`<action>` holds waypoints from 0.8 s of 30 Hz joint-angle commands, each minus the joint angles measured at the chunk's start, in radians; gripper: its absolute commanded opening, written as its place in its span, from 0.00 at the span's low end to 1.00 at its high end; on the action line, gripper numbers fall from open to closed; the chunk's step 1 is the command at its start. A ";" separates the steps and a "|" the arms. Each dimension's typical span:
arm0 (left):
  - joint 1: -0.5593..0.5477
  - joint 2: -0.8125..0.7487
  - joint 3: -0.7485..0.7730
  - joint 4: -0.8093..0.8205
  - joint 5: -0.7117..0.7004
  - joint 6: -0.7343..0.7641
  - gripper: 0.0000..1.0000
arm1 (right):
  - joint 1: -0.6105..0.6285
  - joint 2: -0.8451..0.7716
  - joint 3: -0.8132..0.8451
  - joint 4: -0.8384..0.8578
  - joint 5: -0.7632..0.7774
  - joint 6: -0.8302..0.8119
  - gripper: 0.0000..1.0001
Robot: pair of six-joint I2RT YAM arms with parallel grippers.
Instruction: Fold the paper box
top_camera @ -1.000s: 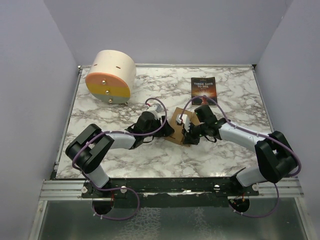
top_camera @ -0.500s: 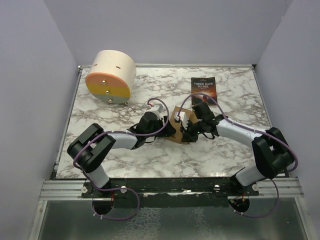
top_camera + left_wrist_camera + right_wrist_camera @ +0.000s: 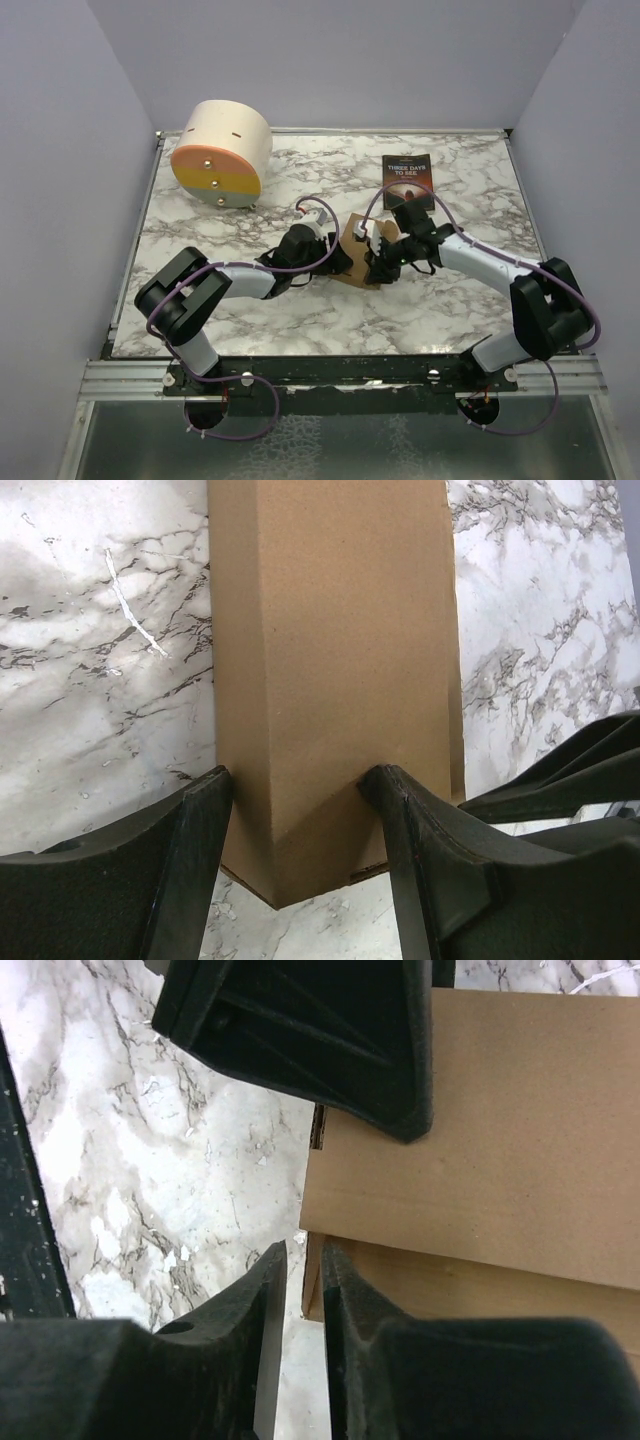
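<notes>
The brown paper box stands partly folded on the marble table between my two grippers. In the left wrist view the box shows a folded corner facing the camera. My left gripper straddles that corner, one finger pressed on each face. In the top view the left gripper is at the box's left side. My right gripper is at its right side. In the right wrist view the right gripper is nearly closed on a thin edge of the box. A left finger presses the panel above.
A big cream cylinder with an orange-yellow face lies at the back left. A dark-covered book lies at the back, just behind the right arm. Purple walls close in the marble table on three sides.
The right gripper has shifted a little back and left against the box. The box has been pushed more upright. The left arm has barely moved.
</notes>
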 commanded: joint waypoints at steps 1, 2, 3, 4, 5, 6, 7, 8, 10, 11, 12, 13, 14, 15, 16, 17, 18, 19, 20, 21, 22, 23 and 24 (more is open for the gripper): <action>-0.015 0.012 -0.002 -0.079 -0.011 0.024 0.62 | -0.037 -0.037 0.036 -0.063 -0.122 -0.062 0.23; -0.014 0.011 0.000 -0.081 -0.013 0.026 0.62 | -0.046 -0.043 0.038 -0.074 -0.142 -0.071 0.23; -0.013 0.011 0.002 -0.084 -0.013 0.029 0.62 | -0.061 -0.051 0.039 -0.083 -0.164 -0.078 0.23; -0.013 0.010 0.004 -0.088 -0.014 0.032 0.62 | -0.075 -0.059 0.038 -0.093 -0.181 -0.085 0.23; -0.013 0.010 0.006 -0.090 -0.014 0.033 0.62 | -0.087 -0.065 0.033 -0.101 -0.192 -0.105 0.23; -0.011 0.009 0.008 -0.092 -0.014 0.035 0.62 | -0.095 -0.070 0.026 -0.106 -0.194 -0.122 0.23; -0.011 0.009 0.010 -0.094 -0.014 0.037 0.62 | -0.098 -0.071 0.016 -0.111 -0.191 -0.140 0.23; -0.012 0.010 0.012 -0.095 -0.013 0.040 0.62 | -0.098 -0.068 0.005 -0.120 -0.188 -0.163 0.23; -0.010 0.011 0.017 -0.099 -0.012 0.045 0.62 | -0.098 -0.053 -0.007 -0.135 -0.189 -0.198 0.23; -0.010 0.011 0.020 -0.098 -0.010 0.046 0.62 | -0.098 -0.045 -0.009 -0.137 -0.188 -0.205 0.23; -0.009 0.011 0.021 -0.100 -0.010 0.047 0.62 | -0.097 -0.036 -0.010 -0.133 -0.178 -0.198 0.23; -0.009 0.010 0.021 -0.101 -0.010 0.048 0.62 | -0.097 -0.028 -0.012 -0.123 -0.165 -0.192 0.23; -0.009 0.011 0.021 -0.100 -0.010 0.048 0.62 | -0.097 -0.021 -0.016 -0.118 -0.155 -0.191 0.23; -0.008 0.011 0.022 -0.099 -0.010 0.047 0.62 | -0.097 -0.016 -0.021 -0.115 -0.148 -0.188 0.23; -0.007 0.012 0.021 -0.098 -0.009 0.048 0.62 | -0.097 -0.009 -0.022 -0.113 -0.145 -0.186 0.23; -0.007 0.013 0.021 -0.095 -0.007 0.047 0.62 | -0.097 -0.004 -0.023 -0.113 -0.146 -0.186 0.23; -0.007 0.015 0.022 -0.095 -0.006 0.047 0.62 | -0.096 0.000 -0.023 -0.113 -0.148 -0.185 0.23; -0.007 0.016 0.024 -0.094 -0.005 0.047 0.62 | -0.095 0.001 -0.022 -0.113 -0.148 -0.182 0.23; -0.007 0.017 0.025 -0.094 -0.004 0.048 0.62 | -0.094 0.004 -0.026 -0.109 -0.147 -0.179 0.23; -0.007 0.019 0.025 -0.093 -0.003 0.048 0.62 | -0.090 0.007 -0.028 -0.105 -0.143 -0.175 0.23; -0.008 0.019 0.026 -0.093 -0.002 0.047 0.62 | -0.087 0.012 -0.029 -0.103 -0.140 -0.172 0.23; -0.007 0.020 0.027 -0.093 -0.001 0.048 0.62 | -0.085 0.018 -0.029 -0.102 -0.136 -0.170 0.22; -0.007 0.020 0.028 -0.093 -0.001 0.048 0.62 | -0.082 0.026 -0.028 -0.100 -0.128 -0.166 0.22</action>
